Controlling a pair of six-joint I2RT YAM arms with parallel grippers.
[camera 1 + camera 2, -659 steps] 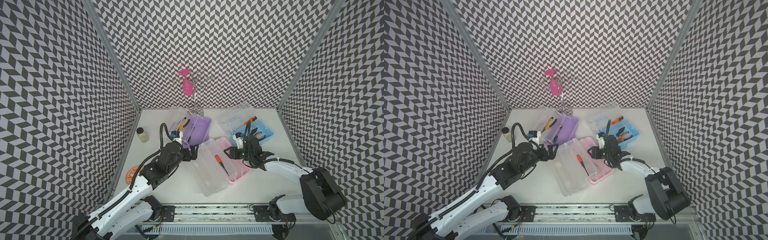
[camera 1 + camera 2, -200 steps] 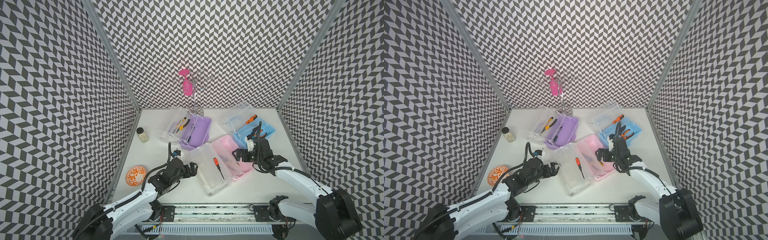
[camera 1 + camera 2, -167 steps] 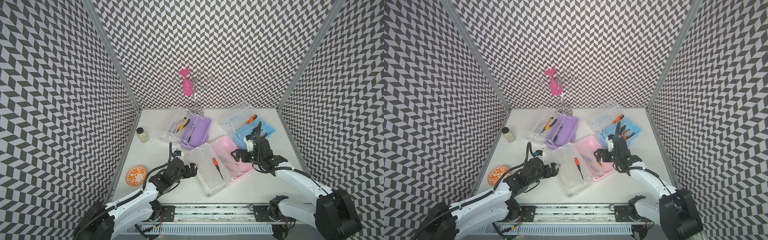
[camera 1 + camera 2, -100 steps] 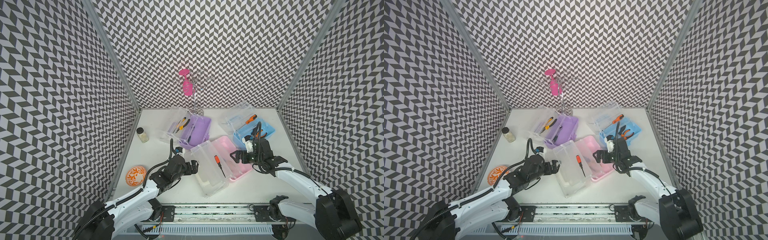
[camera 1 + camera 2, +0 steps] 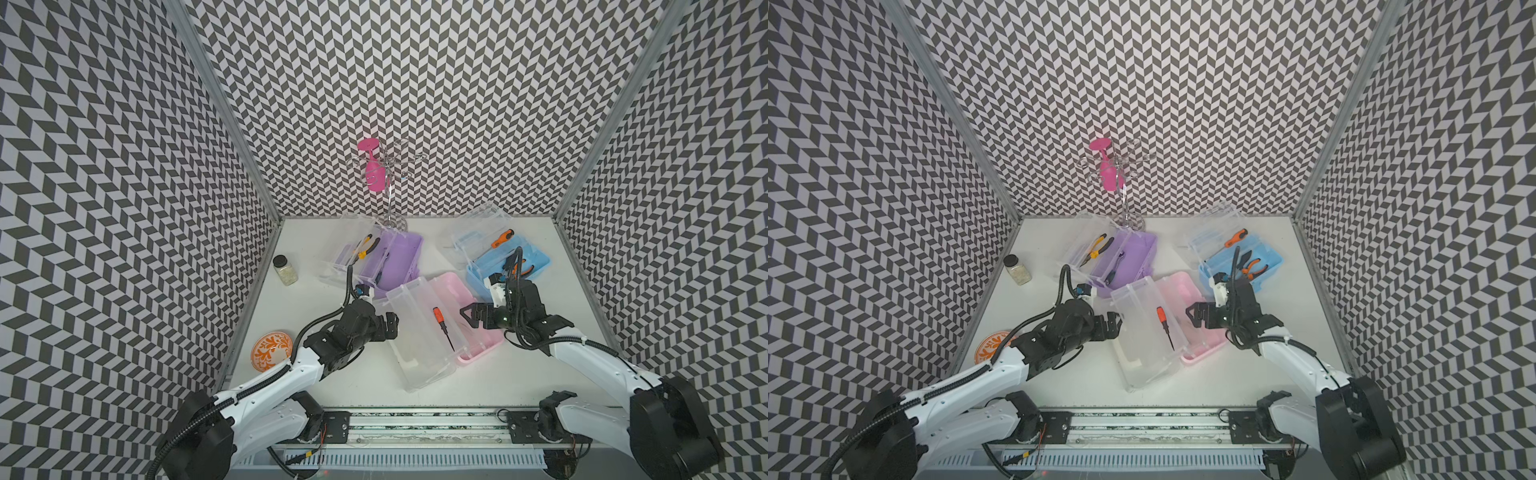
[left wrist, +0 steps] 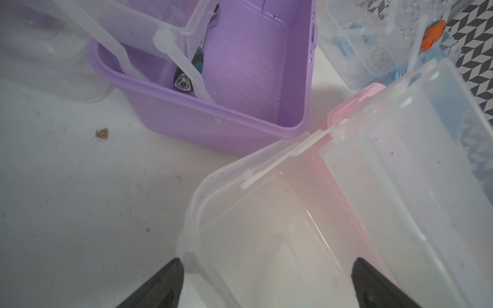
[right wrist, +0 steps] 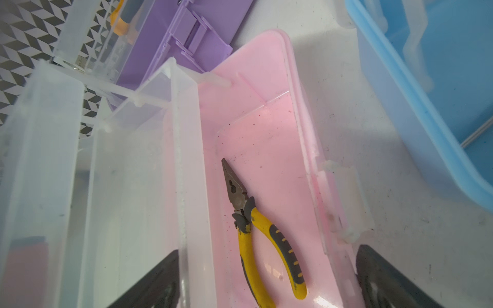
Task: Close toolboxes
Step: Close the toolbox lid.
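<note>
Orange bowl (image 5: 271,354): well left of the pink toolbox (image 5: 459,297), nearer the front.
Jar (image 5: 285,270): upright, far left of the pink toolbox, toward the back.
Left gripper (image 5: 390,328): against the left edge of the pink toolbox's clear lid (image 5: 415,349). Its jaws are spread wide with the lid's rim between them, and they clamp nothing.
Purple toolbox (image 5: 397,262): open, just beside the pink toolbox's far-left corner. Its long axis runs near-left to far-right.
Pink toolbox: open at mid-table, long axis running back to front with the near end swung right. The lid tilts up along its left side. A screwdriver (image 5: 438,314) lies in the lid, tip toward the front, and pliers (image 7: 262,226) lie in the base.
Right gripper (image 5: 467,320): over the pink toolbox's right wall. Its jaws are wide apart astride the base and hold nothing.
Blue toolbox (image 5: 530,266): open, behind and right of the pink toolbox, long axis mostly crosswise.
Change: a second ago the lid lay flatter. It now stands steeper, and the left gripper has risen with it.
</note>
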